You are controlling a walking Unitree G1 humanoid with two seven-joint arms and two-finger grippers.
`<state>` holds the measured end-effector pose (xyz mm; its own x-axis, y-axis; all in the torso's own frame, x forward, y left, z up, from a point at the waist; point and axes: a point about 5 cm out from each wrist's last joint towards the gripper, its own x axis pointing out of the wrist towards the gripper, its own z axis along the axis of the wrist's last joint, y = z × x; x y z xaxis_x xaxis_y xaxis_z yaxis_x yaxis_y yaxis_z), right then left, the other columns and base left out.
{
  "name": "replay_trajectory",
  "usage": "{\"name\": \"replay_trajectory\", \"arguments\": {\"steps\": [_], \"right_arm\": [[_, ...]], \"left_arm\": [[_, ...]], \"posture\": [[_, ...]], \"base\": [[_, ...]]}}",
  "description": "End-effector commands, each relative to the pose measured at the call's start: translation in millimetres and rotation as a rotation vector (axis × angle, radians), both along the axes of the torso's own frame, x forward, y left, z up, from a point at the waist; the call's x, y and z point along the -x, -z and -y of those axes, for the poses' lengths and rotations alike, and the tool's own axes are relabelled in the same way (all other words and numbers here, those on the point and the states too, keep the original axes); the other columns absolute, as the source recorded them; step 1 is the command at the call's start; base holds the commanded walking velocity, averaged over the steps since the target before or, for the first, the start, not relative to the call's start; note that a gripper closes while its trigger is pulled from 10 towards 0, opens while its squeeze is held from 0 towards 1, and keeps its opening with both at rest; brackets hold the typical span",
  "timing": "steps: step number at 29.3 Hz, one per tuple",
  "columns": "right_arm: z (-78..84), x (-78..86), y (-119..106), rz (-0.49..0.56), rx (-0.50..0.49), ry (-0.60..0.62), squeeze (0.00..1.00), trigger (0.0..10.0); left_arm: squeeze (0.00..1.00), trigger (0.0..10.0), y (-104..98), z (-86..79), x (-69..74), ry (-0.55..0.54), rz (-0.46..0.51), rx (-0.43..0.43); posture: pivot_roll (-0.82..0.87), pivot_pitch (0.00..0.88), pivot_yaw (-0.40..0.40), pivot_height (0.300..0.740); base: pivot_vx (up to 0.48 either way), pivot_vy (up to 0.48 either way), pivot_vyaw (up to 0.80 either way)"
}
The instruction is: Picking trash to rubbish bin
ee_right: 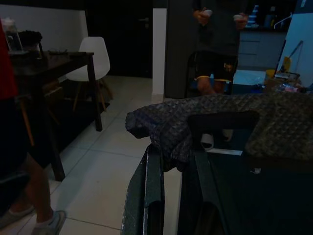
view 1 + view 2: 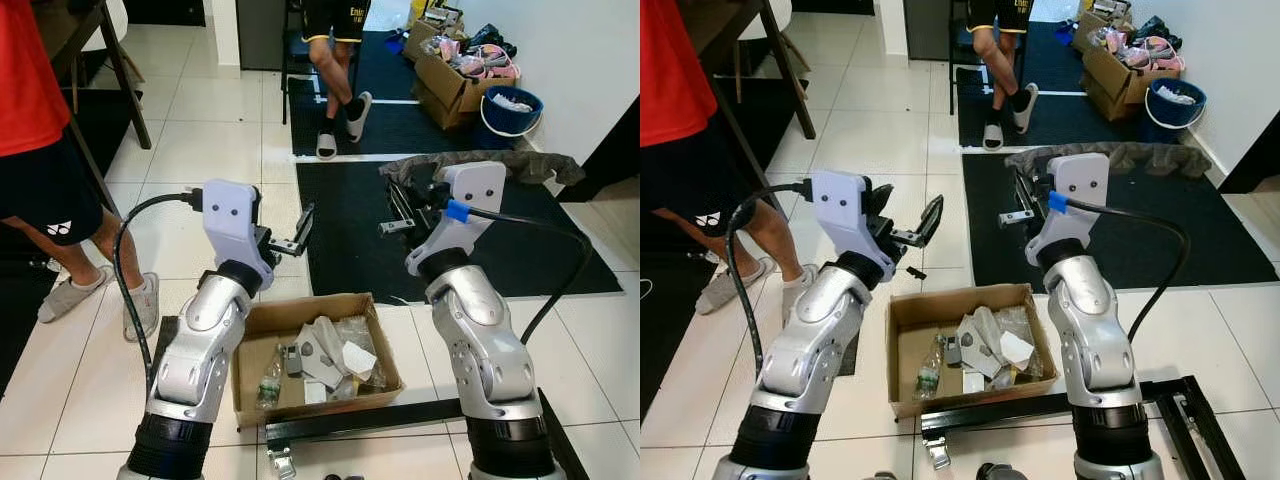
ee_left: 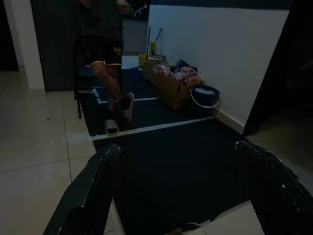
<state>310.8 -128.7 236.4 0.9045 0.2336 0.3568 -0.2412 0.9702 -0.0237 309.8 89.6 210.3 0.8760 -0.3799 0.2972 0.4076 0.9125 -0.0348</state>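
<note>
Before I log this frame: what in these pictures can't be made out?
- Trash in the box: too jumbled to name each piece.
- Blue bucket: contents too small.
- Grey cloth: the right gripper covers its lower edge; dark right wrist view.

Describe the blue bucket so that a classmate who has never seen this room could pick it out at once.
Start at the white wall on the robot's right and follow the floor along it to the open cardboard box stuffed with pink things. The blue bucket stands just beside that box, nearer the robot; it is round and blue with a white handle, unlike the brown boxes.
</note>
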Motion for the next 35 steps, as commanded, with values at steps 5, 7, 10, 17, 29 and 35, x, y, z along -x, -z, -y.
{"name": "replay_trajectory", "arguments": {"steps": [5, 7, 10, 17, 29, 35], "right_arm": [[1.7, 0.3, 4, -0.003, 0.011, 0.006, 0.00, 10.0], [1.7, 0.3, 4, -0.003, 0.012, 0.006, 0.00, 10.0], [1.7, 0.3, 4, -0.003, 0.014, 0.006, 0.00, 10.0], [1.4, 0.2, 5, -0.003, 0.017, 0.003, 0.00, 10.0], [-6.3, -25.6, 51, -0.183, 0.160, -0.074, 0.00, 10.0], [-23.3, -26.4, 139, -0.424, 0.542, -0.209, 0.00, 10.0]], "left_arm": [[0.00, 10.0, 7, -1.2, 0.5, -0.007, -0.022, -0.002], [0.00, 10.0, 8, -2.1, -0.1, -0.010, -0.031, 0.007], [0.00, 10.0, 8, -3.1, -0.7, -0.013, -0.037, 0.013], [0.00, 10.0, 9, -3.1, -0.2, -0.012, -0.035, 0.009], [0.00, 10.0, 22, -11.2, -5.0, -0.051, -0.021, -0.123], [0.00, 10.0, 33, -32.2, -14.1, -0.180, -0.068, -0.143]], "posture": [[-0.04, 0.150, -0.021, 0.740], [-0.04, 0.150, -0.021, 0.740], [-0.04, 0.150, -0.021, 0.740], [-0.04, 0.140, -0.022, 0.740], [-0.05, 0.171, -0.035, 0.740], [-0.02, 0.181, -0.054, 0.740]], "base": [[0.000, -0.232, 0.00], [0.000, 0.000, 0.00], [0.000, 0.000, 0.00], [0.000, 0.000, 0.00], [0.000, 0.000, 0.00], [0.000, 0.000, 0.00]]}}
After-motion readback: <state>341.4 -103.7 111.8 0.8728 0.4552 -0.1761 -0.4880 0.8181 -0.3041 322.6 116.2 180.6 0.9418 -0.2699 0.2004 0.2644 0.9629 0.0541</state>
